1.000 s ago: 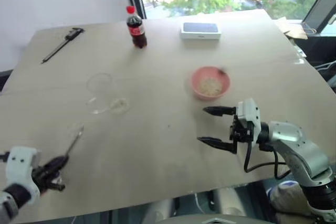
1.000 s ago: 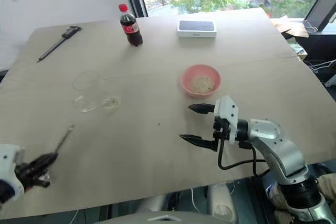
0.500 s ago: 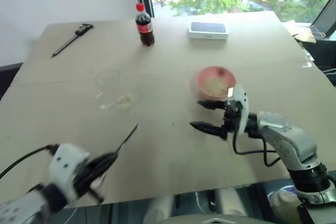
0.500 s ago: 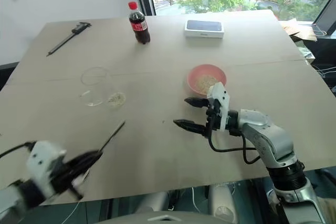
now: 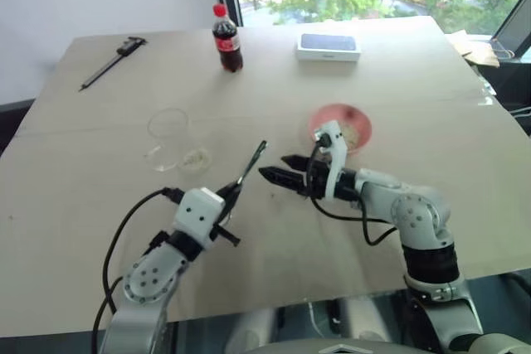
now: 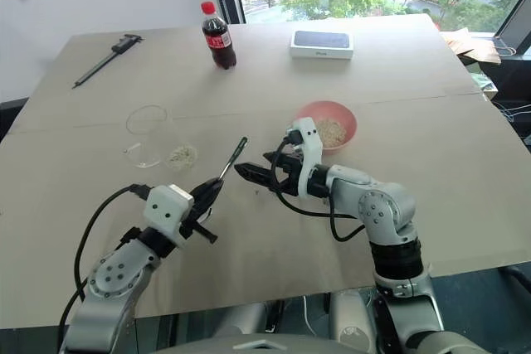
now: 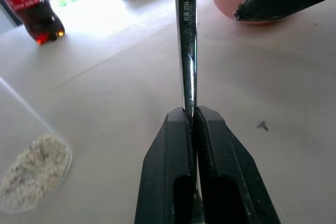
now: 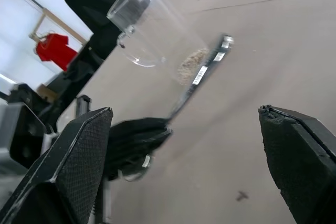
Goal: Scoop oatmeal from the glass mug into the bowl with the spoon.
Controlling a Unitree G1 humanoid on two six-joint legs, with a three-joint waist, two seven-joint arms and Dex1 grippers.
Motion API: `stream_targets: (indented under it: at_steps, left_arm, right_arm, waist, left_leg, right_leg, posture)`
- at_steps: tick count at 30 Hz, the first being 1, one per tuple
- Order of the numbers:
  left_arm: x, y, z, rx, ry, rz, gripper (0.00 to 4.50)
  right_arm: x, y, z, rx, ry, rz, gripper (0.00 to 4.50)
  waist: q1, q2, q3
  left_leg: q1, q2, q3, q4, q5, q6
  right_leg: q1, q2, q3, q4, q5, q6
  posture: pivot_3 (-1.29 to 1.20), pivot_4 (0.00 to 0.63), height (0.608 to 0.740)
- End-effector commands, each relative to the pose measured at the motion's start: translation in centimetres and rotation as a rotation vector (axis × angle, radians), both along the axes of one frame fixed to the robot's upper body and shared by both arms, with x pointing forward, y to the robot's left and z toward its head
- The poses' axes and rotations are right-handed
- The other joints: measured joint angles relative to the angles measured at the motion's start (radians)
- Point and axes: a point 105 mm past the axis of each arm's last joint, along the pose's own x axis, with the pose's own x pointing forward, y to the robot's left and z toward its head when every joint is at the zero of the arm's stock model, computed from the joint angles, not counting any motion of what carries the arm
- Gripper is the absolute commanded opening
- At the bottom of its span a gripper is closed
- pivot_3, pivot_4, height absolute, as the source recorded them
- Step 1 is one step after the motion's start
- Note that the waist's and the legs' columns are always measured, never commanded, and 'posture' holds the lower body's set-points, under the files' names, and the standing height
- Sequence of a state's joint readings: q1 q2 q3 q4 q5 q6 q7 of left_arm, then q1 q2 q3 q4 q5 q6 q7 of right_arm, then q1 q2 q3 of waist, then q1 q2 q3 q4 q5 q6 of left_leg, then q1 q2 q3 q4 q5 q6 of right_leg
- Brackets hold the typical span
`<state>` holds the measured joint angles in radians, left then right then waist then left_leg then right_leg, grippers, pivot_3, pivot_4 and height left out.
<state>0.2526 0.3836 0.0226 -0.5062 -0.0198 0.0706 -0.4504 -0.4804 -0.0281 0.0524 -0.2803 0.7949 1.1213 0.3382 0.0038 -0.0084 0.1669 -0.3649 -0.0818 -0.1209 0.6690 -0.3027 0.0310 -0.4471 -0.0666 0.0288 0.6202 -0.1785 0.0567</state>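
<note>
From my head cameras, my left gripper (image 6: 205,197) is clamped on the spoon (image 6: 231,158), whose handle sticks up and out toward one o'clock. My right gripper (image 6: 253,167) hovers just past the handle's tip, fingers spread wide apart with nothing between them. The glass mug (image 6: 148,135) stands at about ten o'clock from my left gripper, oatmeal (image 6: 181,155) in its bottom, and the pink bowl (image 6: 328,125) sits just behind my right wrist, at one o'clock from it. A cola bottle (image 6: 217,36), a white box (image 6: 321,43) and a caliper (image 6: 107,60) lie along the far edge of the table (image 6: 431,172). From my left wrist, my fingers (image 7: 170,156) pinch the stamped handle tight. From my right wrist, my pads (image 8: 76,161) stand wide either side of the spoon, the mug beyond it.
</note>
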Motion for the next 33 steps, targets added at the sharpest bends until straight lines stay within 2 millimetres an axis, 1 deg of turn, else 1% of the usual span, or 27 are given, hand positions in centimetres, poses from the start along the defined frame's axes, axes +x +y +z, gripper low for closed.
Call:
stream_targets:
  at_steps: [1, 5, 11, 14, 16, 17, 18, 20, 21, 22, 31, 32, 33]
  left_arm:
    - [-0.2, -1.7, 0.5, 0.013, -0.063, -0.073, 0.04]
    - [0.1, -2.4, 0.8, -0.019, -0.079, -0.076, 0.04]
    - [0.1, -3.0, 1.0, -0.034, -0.073, -0.095, 0.04]
    - [0.1, -3.1, 1.2, -0.034, -0.073, -0.097, 0.0]
    - [0.1, -3.2, 1.2, -0.036, -0.07, -0.101, 0.0]
    - [0.1, -3.2, 1.3, -0.038, -0.067, -0.101, 0.0]
    - [0.1, -3.1, 1.3, -0.041, -0.065, -0.102, 0.0]
    - [0.1, -3.1, 1.3, -0.053, -0.059, -0.099, 0.0]
    - [0.1, -3.1, 1.3, -0.06, -0.057, -0.098, 0.0]
    - [0.2, -3.1, 1.3, -0.065, -0.054, -0.098, 0.0]
    - [0.3, -2.6, 0.7, -0.081, -0.029, -0.069, 0.0]
    - [0.3, -2.5, 0.7, -0.076, -0.035, -0.059, 0.74]
    - [0.3, -2.3, 0.7, -0.066, -0.046, -0.046, 1.03]
  right_arm:
    - [0.4, 0.7, 0.9, 0.02, 0.009, -0.013, 4.5]
    - [1.0, 1.2, 1.2, 0.041, 0.02, -0.031, 4.5]
    - [1.6, 1.3, 1.7, 0.071, 0.026, -0.057, 4.5]
    - [1.8, 1.0, 1.8, 0.075, 0.023, -0.07, 3.66]
    - [2.0, 0.8, 1.9, 0.081, 0.023, -0.082, 2.77]
    - [2.1, 0.6, 1.9, 0.086, 0.025, -0.087, 2.05]
    - [2.1, 0.4, 2.0, 0.085, 0.023, -0.09, 1.76]
    - [2.2, 0.0, 2.0, 0.079, 0.018, -0.093, 0.85]
    - [2.2, 0.0, 2.0, 0.078, 0.016, -0.093, 0.3]
    - [2.2, -0.1, 2.1, 0.076, 0.015, -0.094, 0.06]
    - [2.4, 0.2, 2.1, 0.068, 0.018, -0.099, 0.06]
    - [2.5, 0.1, 2.1, 0.068, 0.02, -0.103, 0.0]
    - [2.5, 0.1, 2.1, 0.067, 0.022, -0.107, 0.0]
  waist:
    - [-0.003, 0.0, 0.0]
    - [-0.016, 0.0, 0.0]
    - [-0.02, 0.0, 0.0]
    - [-0.02, 0.0, 0.0]
    - [-0.02, 0.0, 0.0]
    - [-0.02, 0.0, 0.0]
    - [-0.02, 0.0, 0.0]
    - [-0.02, 0.0, 0.0]
    - [-0.021, 0.001, 0.0]
    - [-0.024, 0.001, 0.0]
    - [-0.022, 0.001, 0.0]
    - [-0.022, 0.001, 0.0]
    - [-0.021, 0.001, 0.0]
  left_leg:
    - [0.0, 0.0, 0.0, 0.0, 0.0, 0.0]
    - [0.001, 0.0, 0.0, 0.0, 0.001, -0.001]
    - [0.002, 0.0, 0.0, 0.001, 0.001, -0.001]
    - [0.001, 0.0, 0.0, 0.001, 0.001, -0.001]
    - [0.001, 0.0, 0.0, 0.001, 0.001, -0.001]
    - [0.001, 0.0, 0.0, 0.001, 0.001, -0.001]
    - [0.001, 0.0, 0.0, 0.001, 0.001, -0.001]
    - [0.001, 0.0, 0.0, 0.001, 0.001, -0.001]
    - [0.001, 0.0, 0.0, 0.001, 0.001, -0.001]
    - [0.001, 0.0, 0.0, 0.001, 0.001, -0.001]
    - [0.001, 0.0, 0.0, 0.001, 0.001, -0.001]
    - [0.001, 0.0, 0.0, 0.001, 0.001, -0.001]
    - [0.001, 0.0, 0.0, 0.001, 0.001, -0.001]
  right_leg:
    - [0.0, 0.0, 0.0, 0.001, 0.0, 0.0]
    - [0.0, 0.0, 0.0, 0.003, 0.0, 0.0]
    - [-0.001, 0.001, 0.0, 0.005, 0.0, 0.0]
    - [-0.001, 0.001, 0.0, 0.005, 0.0, 0.0]
    - [-0.001, 0.001, 0.0, 0.005, 0.0, 0.0]
    - [-0.001, 0.001, 0.0, 0.005, 0.0, 0.0]
    - [-0.001, 0.001, 0.0, 0.005, 0.0, 0.0]
    - [-0.001, 0.001, 0.0, 0.005, 0.0, 0.0]
    - [-0.001, 0.001, 0.0, 0.005, 0.0, 0.0]
    - [-0.001, 0.001, 0.0, 0.005, 0.0, 0.0]
    - [-0.001, 0.002, 0.001, 0.005, 0.0, 0.0]
    - [-0.001, 0.002, 0.001, 0.005, 0.0, 0.0]
    - [-0.001, 0.002, 0.001, 0.005, 0.0, 0.0]
  posture:
    - [0.0, 0.15, 0.74]
    - [0.0, 0.15, 0.74]
    - [0.0, 0.15, 0.74]
    - [0.0, 0.15, 0.74]
    - [0.0, 0.15, 0.74]
    - [0.0, 0.15, 0.74]
    - [0.0, 0.15, 0.74]
    - [0.0, 0.15, 0.74]
    - [0.0, 0.15, 0.74]
    - [0.0, 0.15, 0.74]
    - [0.0, 0.15, 0.74]
    - [0.0, 0.15, 0.74]
    - [0.0, 0.15, 0.74]
